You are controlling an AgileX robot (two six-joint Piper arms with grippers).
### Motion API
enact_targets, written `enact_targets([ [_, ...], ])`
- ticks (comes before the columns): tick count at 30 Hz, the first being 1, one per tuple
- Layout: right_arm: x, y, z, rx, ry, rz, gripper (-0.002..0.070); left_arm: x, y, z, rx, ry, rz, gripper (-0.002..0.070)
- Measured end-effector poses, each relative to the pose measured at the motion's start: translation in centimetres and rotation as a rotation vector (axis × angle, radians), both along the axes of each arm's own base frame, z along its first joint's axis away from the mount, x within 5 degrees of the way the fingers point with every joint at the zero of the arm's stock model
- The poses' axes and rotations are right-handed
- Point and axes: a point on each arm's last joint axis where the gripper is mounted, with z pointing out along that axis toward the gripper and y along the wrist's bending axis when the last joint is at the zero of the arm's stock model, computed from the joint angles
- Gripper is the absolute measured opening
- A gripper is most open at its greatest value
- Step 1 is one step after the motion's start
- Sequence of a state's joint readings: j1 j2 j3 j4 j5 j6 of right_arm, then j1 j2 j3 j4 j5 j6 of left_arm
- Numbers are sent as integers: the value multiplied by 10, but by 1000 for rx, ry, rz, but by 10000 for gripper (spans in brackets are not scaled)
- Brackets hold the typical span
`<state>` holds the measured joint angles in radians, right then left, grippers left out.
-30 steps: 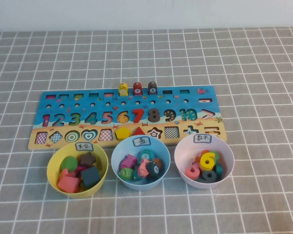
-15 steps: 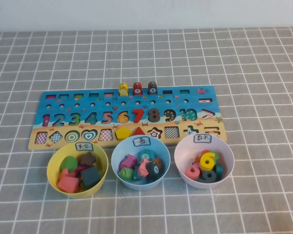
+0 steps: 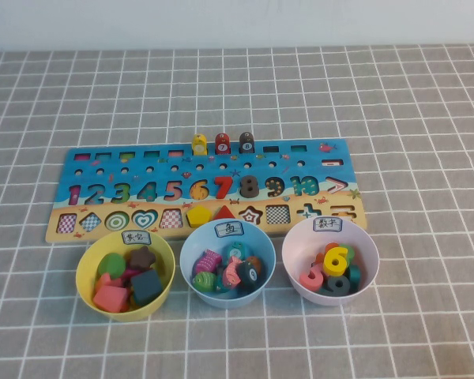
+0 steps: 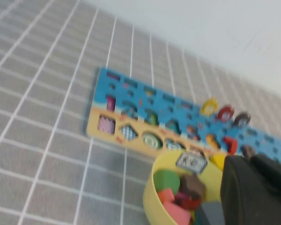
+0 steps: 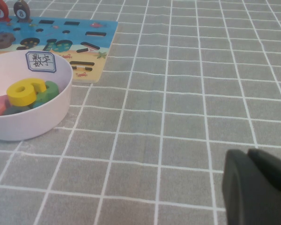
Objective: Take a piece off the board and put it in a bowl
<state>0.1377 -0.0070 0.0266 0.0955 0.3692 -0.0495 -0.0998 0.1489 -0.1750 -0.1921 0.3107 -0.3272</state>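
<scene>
Left claw (image 4: 257, 192) over the yellow bowl (image 4: 152, 197), right claw (image 5: 257, 187) over bare tabletop (image 5: 178, 93) beside the pink bowl (image 5: 18, 126); both pressed together, empty. Yellow piece (image 3: 199, 144) upright on the board (image 3: 316, 170), well beyond both claws, blue bowl (image 3: 191, 245) nearer

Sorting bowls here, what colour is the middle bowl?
Light blue bowl, clearest in the high view. Left gripper and right gripper show only in wrist views.
</scene>
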Motion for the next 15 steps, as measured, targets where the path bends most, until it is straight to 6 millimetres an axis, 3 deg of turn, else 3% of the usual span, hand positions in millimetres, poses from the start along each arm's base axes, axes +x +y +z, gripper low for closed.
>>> enact_targets([
  [6,0,0,0,0,0,0,-17,26,-6,43,59,255,-50,-5],
  [11,0,0,0,0,0,0,-17,64,-12,68,214,415,-139,-5],
  [15,0,0,0,0,0,0,-17,103,-16,76,298,479,-187,-5],
])
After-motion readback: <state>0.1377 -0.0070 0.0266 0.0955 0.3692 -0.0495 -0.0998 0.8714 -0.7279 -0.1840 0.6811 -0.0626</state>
